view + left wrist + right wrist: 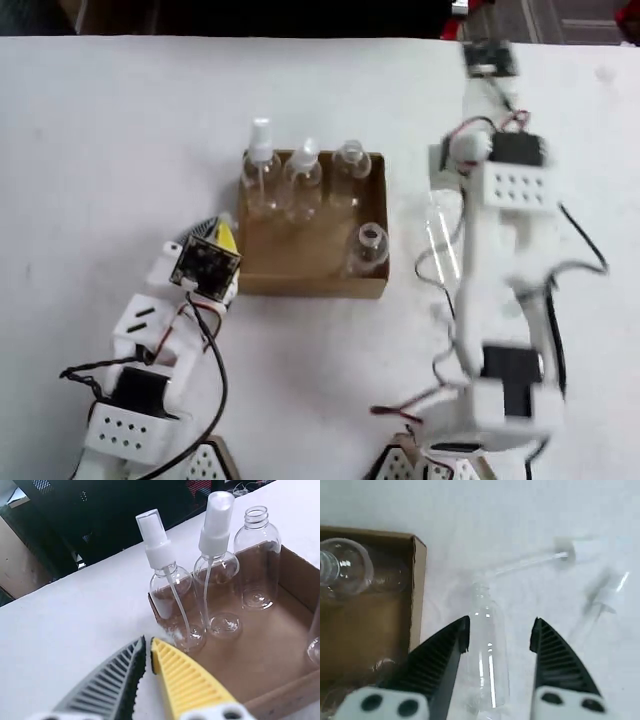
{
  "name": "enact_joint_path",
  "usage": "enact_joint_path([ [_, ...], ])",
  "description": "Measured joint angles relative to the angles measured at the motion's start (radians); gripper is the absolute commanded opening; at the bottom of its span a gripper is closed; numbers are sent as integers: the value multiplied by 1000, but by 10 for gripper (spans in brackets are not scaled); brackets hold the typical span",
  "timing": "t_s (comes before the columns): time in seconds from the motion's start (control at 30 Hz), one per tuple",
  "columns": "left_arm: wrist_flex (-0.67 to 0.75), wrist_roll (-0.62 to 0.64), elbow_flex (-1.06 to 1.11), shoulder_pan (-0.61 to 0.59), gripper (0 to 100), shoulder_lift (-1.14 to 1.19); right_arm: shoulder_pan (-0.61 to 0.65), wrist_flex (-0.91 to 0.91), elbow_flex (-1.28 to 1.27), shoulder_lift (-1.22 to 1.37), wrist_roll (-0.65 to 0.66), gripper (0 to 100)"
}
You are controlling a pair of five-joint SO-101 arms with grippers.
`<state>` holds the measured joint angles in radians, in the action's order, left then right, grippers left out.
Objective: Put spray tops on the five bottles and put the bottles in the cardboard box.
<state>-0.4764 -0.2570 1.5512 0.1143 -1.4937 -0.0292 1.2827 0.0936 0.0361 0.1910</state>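
The cardboard box (pixel 312 268) sits mid-table. Inside it stand two clear bottles with white spray tops (pixel 154 536) (pixel 216 520) and two bare-necked bottles (pixel 350 168) (pixel 368 248). Another clear bottle (pixel 487 645) lies on the table just right of the box (pixel 417 595), also seen from above (pixel 441 238). My right gripper (pixel 500 625) is open, its black fingers on either side of that lying bottle. Two loose spray tops (pixel 565 555) (pixel 600 597) lie beyond it. My left gripper (pixel 148 647) is shut and empty beside the box's left wall (pixel 222 233).
The right arm (pixel 510 260) stretches up the right side, trailing cables. Its black wrist camera is near the table's far edge. Bare white tabletop extends left of the box and in front of it.
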Motion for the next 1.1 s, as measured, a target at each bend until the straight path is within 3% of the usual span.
enact_joint_path([
  [0.37, 0, 0, 0, 0, 24, 0, 26, 138, 339, 499, 80, 176],
  [0.9, 0, 0, 0, 0, 24, 0, 29, 155, 557, 736, 81, 174],
  [1.1, 0, 0, 0, 0, 24, 0, 29, 155, 571, 752, 81, 69],
])
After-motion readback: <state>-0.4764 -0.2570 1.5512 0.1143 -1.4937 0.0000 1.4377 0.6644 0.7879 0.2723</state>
